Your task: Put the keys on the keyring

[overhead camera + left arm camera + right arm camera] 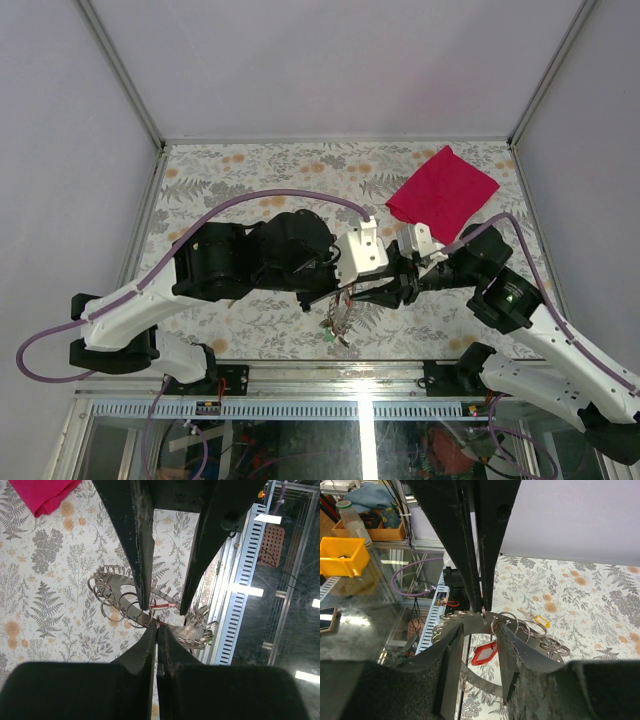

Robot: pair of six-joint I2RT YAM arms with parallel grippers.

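Note:
My left gripper (157, 626) is shut on a small metal split ring (157, 622) at its fingertips. The ring sits at a dark curved metal band (465, 620) that carries several wire rings (117, 605). My right gripper (480, 630) is open, its fingers spread apart along the band. In the right wrist view the left fingers (476, 587) come down from above, pinching the small ring (483, 612). A red-headed key (485, 653) hangs under the band. A yellow-headed key (542, 622) lies beyond the rings. From above, both grippers (390, 286) meet mid-table over the ring cluster (337, 315).
A red cloth (441, 193) lies at the far right of the floral table top (250, 170). Small green tags (323, 337) sit by the ring cluster. The table's near edge with a slotted cable duct (240, 605) is close to the grippers.

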